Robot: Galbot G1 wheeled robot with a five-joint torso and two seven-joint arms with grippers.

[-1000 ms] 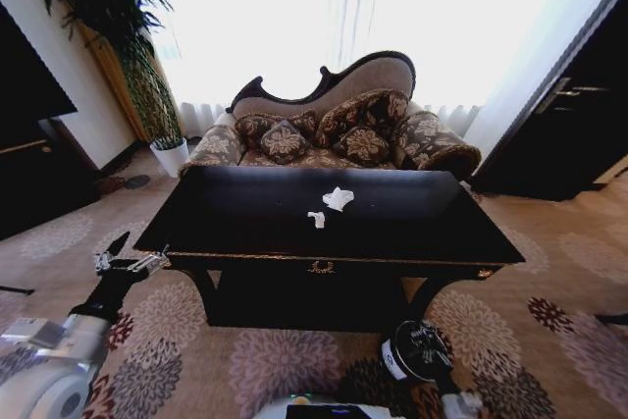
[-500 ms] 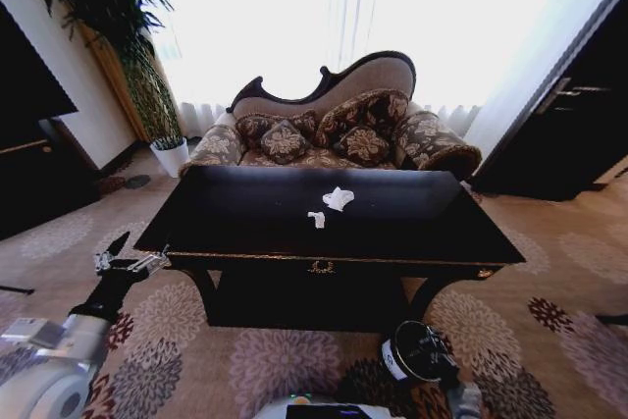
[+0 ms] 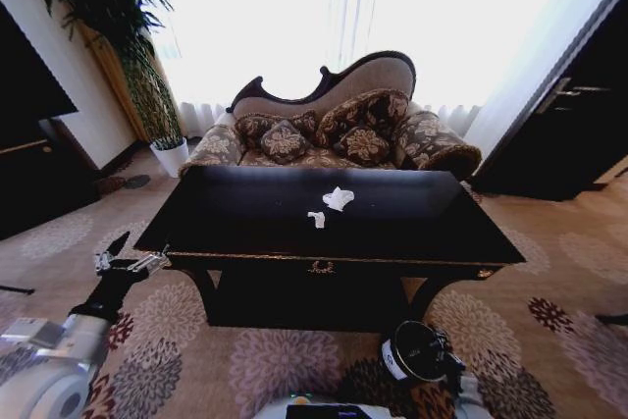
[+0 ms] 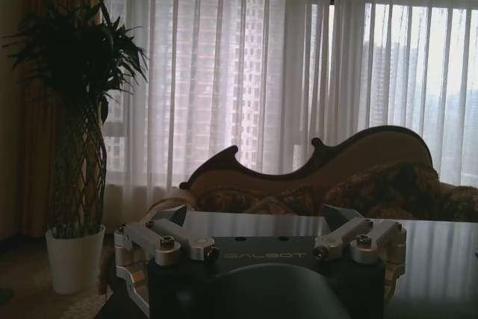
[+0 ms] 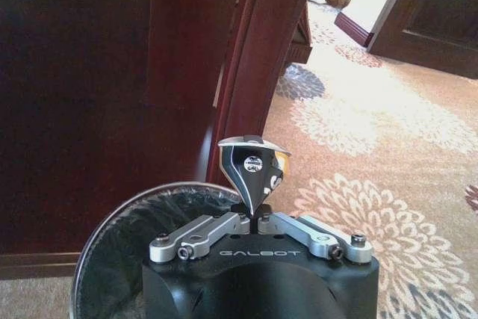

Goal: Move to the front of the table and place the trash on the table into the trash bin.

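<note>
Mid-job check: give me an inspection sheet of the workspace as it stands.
Surface: table, glossy black, directly ahead.
Job's things: tissue and paper scrap lie apart on the table; dark shiny item is held above the trash bin.
Clutter: nothing seen.
Grippers: left gripper open, raised above table height by the table's left corner; right gripper shut on the dark shiny item.
Cables: nothing seen.
Surroundings: sofa behind the table, potted plant, patterned carpet.
</note>
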